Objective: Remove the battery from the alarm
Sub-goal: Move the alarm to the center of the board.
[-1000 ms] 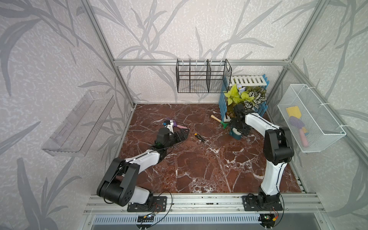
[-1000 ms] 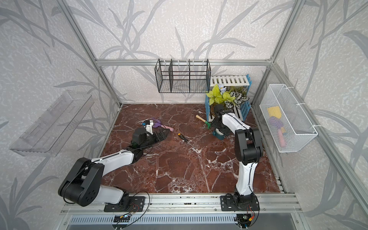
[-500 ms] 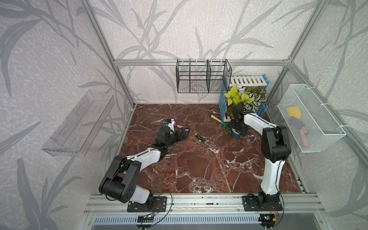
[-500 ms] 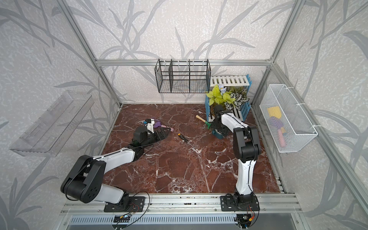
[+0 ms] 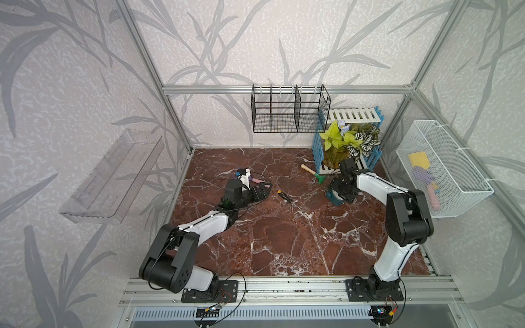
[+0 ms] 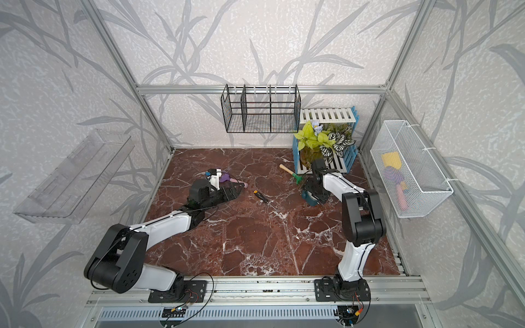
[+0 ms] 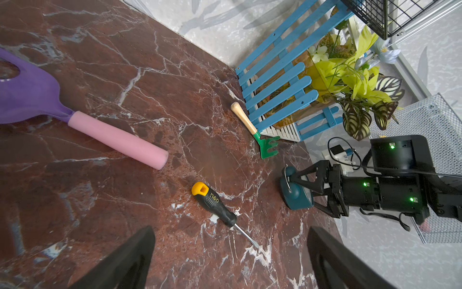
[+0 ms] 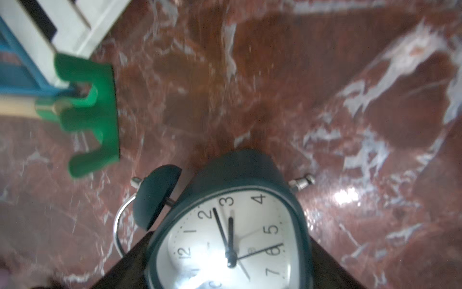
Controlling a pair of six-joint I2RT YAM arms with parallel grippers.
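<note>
My right gripper (image 7: pixel 302 189) clamps the alarm (image 8: pixel 225 225): dark teal, rounded-triangular, white dial, black hands. Left gripper (image 7: pixel 230 229) stands wide open.

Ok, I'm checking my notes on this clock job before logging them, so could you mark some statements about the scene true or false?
1. The right end effector's jaws flank the alarm. True.
2. The left end effector holds the screwdriver. False: it is open and empty; the screwdriver lies on the table.
3. The green rake lies beside the blue slatted planter. True.
4. The yellow pad lies on the table. False: it sits in the white mesh basket.
</note>
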